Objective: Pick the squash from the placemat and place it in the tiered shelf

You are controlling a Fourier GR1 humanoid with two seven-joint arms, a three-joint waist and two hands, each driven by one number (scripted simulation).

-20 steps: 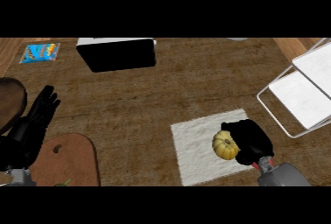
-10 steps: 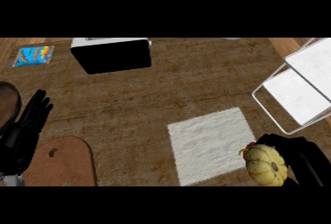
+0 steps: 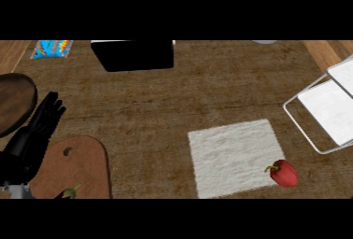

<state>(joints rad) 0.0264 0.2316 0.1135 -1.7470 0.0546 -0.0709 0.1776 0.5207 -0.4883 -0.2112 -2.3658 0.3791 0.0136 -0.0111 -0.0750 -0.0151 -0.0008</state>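
Head view shows no squash; the white placemat (image 3: 234,156) lies bare, a red bell pepper (image 3: 283,173) at its lower-right corner. Right of it stands the tiered shelf (image 3: 329,109). Far left, the left hand (image 3: 38,123) rests, fingers straight.

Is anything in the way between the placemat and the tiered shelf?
Nothing visible: bare counter separates the placemat from the tiered shelf. A red pepper sits at the placemat's lower right corner. The squash is out of view.
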